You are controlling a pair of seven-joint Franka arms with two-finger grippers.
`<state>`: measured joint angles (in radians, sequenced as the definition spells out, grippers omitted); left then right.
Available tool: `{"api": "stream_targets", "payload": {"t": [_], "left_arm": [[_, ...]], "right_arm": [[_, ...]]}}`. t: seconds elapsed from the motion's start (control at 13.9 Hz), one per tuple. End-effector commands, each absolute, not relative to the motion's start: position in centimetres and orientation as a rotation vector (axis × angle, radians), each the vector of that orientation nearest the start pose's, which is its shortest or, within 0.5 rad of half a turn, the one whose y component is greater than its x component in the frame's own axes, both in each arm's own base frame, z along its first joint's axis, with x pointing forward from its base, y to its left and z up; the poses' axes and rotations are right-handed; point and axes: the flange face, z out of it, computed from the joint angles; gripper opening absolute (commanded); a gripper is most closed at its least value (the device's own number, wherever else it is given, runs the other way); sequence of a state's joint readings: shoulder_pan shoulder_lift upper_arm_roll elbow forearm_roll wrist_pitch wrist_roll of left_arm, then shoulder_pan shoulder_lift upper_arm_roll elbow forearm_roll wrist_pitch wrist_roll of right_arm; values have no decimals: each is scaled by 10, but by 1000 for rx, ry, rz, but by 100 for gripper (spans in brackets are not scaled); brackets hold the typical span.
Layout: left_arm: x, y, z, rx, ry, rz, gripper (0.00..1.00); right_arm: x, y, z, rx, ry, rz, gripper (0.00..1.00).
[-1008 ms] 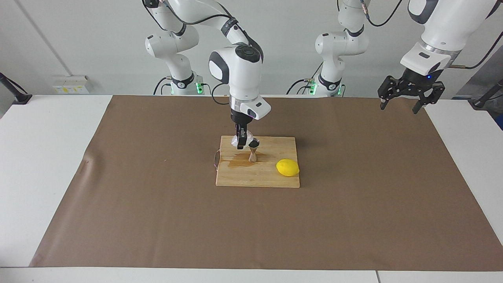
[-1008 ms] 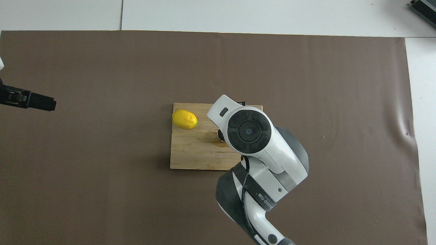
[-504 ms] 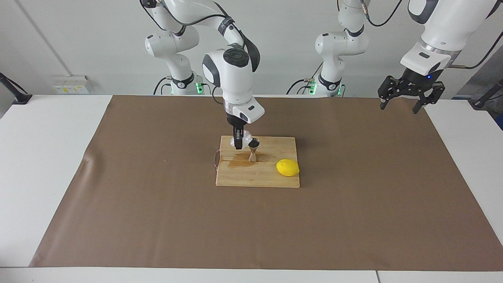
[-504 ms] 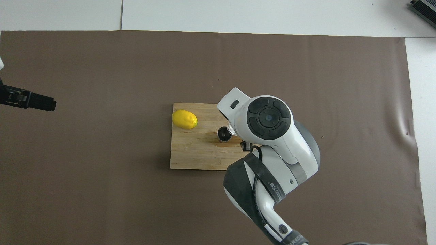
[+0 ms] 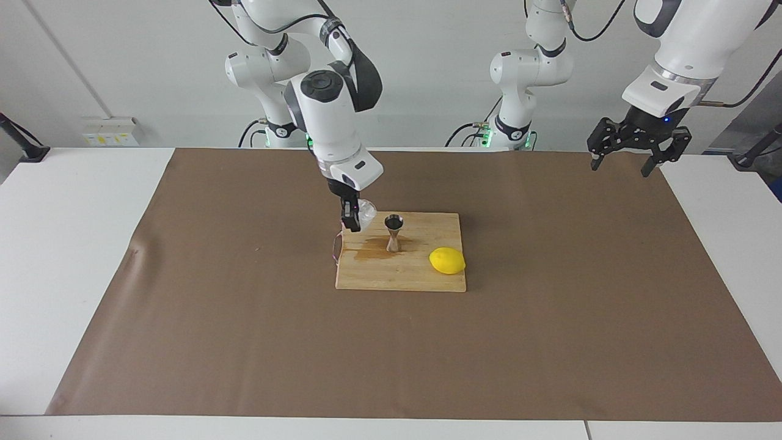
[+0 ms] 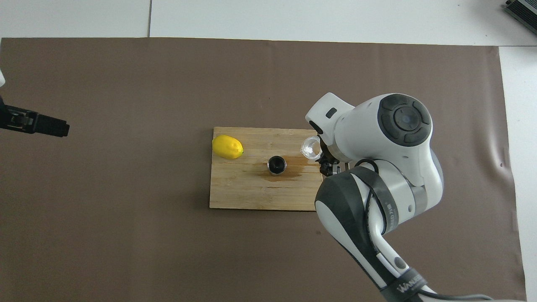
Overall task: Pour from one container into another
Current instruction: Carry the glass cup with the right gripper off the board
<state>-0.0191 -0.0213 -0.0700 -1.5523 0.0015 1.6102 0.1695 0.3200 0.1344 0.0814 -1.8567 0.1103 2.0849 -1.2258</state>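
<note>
1. A white counter (image 5: 73,256) carries a wide brown paper sheet (image 5: 550,318), with a pale wall at the robots' end.
2. A wooden cutting board (image 5: 400,275) lies about mid-sheet; a darker wet stain (image 5: 374,249) spreads on the board around the foot of the jigger.
3. The steel jigger (image 5: 393,233) stands upright on the board, its open top dark when seen from overhead (image 6: 277,165).
4. A yellow lemon (image 5: 447,261) rests on the board near the corner toward the left arm's end, apart from the jigger.
5. The right hand (image 5: 352,221) hangs over the board's edge toward the right arm's end, fingers pointing down.
6. It is closed tight on the translucent cup (image 5: 365,211), which it holds in the air beside the jigger and clear of it.
7. From overhead the cup (image 6: 311,147) shows its round mouth facing up, so it sits roughly level, over the board's corner.
8. The left hand (image 5: 626,160) waits high over the sheet's edge at the left arm's end, well apart from the board, its fingers spread wide and holding nothing.
9. In the overhead view only its dark tip (image 6: 40,123) shows.
</note>
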Motion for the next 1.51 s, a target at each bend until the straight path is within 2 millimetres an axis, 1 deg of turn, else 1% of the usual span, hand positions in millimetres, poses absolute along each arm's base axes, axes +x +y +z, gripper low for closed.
{"api": "stream_targets", "payload": {"t": [0.0,0.14,0.22,0.29,0.36,0.58,0.72,0.79,1.01,1.08,1.3,1.44], "left_arm": [[550,-50,650,-3100,431,-132,100],[549,-51,650,-3104,431,-127,100],[549,-53,650,-3107,425,-127,100],[549,-53,650,-3110,422,-130,100],[549,-53,651,-3111,423,-133,100],[549,-54,650,-3109,437,-135,100],[549,-53,650,-3109,435,-133,100],[549,-54,649,-3109,437,-130,100],[549,-53,649,-3110,435,-125,100],[548,-53,650,-3110,435,-125,100],[548,-53,649,-3110,435,-125,100],[548,-53,649,-3110,437,-123,100]], "right_arm": [[556,189,443,2299,2328,275,24],[557,149,428,2300,2374,372,24],[555,127,416,2330,2387,402,24],[555,111,411,2333,2404,432,24],[553,89,399,2359,2409,459,24],[543,38,369,2376,2435,540,24],[534,8,348,2426,2414,521,24],[530,-3,340,2449,2402,515,24],[525,-21,322,2486,2375,538,24],[521,-25,316,2499,2351,535,24],[520,-36,301,2534,2318,523,24],[522,-43,294,2520,2307,526,24]]}}
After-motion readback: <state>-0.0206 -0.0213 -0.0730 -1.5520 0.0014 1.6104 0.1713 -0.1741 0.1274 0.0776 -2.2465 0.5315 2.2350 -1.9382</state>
